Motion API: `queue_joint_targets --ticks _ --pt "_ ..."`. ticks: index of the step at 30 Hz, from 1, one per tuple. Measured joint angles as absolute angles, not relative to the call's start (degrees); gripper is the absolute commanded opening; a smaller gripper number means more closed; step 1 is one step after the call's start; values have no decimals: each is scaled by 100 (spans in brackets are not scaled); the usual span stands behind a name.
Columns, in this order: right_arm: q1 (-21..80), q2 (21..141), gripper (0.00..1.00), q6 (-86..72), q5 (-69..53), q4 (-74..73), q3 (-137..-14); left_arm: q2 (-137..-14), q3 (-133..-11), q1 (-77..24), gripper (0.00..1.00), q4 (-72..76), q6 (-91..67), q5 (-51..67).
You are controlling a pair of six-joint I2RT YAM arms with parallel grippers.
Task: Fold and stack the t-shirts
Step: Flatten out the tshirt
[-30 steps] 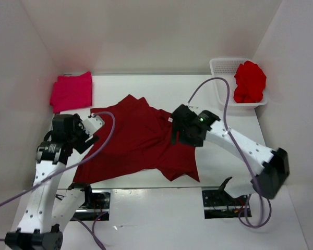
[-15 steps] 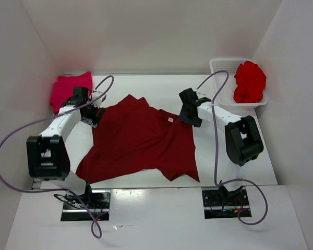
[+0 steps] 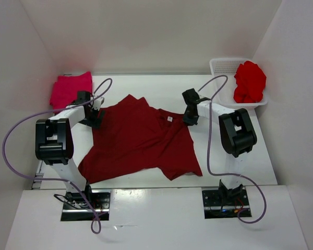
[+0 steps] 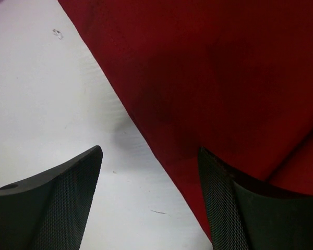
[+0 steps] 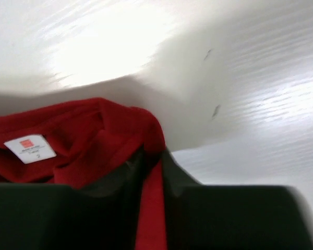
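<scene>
A dark maroon t-shirt (image 3: pixel 141 138) lies spread on the table, its white tag (image 3: pixel 169 119) near the collar. My left gripper (image 3: pixel 94 115) stands open at the shirt's back hem corner. In the left wrist view the gripper (image 4: pixel 150 203) has one finger over bare table and the other over the maroon cloth (image 4: pixel 224 78). My right gripper (image 3: pixel 189 117) is at the shirt's right shoulder. In the right wrist view the gripper (image 5: pixel 152 172) is shut on a fold of the maroon cloth (image 5: pixel 94 135), beside the tag (image 5: pixel 30 148). A folded pinkish t-shirt (image 3: pixel 70 89) lies back left.
A white mesh basket (image 3: pixel 221 65) at the back right holds a crumpled bright red t-shirt (image 3: pixel 249 80). White walls close in the table on three sides. Purple cables loop above both arms.
Both arms reached out toward the back of the table. The left gripper settled at the hem corner. The right gripper went from open to shut on the shoulder cloth.
</scene>
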State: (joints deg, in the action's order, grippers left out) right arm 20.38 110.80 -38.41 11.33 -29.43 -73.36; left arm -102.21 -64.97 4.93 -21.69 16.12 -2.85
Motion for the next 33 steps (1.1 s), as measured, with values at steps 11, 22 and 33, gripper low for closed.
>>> queue_joint_targets --ticks 11,22,33 --pt "687 9476 5 -4856 1317 -3299 -5830 -10333 -6479 489 81 -1933 1474 -342" --pt "1691 7741 71 -4899 2180 -3951 -6202 -10388 -6702 287 82 -1931 1496 -421" --pt "2290 12202 82 -3076 1299 -3579 -10291 -10632 -6991 362 83 -2084 1409 -598"
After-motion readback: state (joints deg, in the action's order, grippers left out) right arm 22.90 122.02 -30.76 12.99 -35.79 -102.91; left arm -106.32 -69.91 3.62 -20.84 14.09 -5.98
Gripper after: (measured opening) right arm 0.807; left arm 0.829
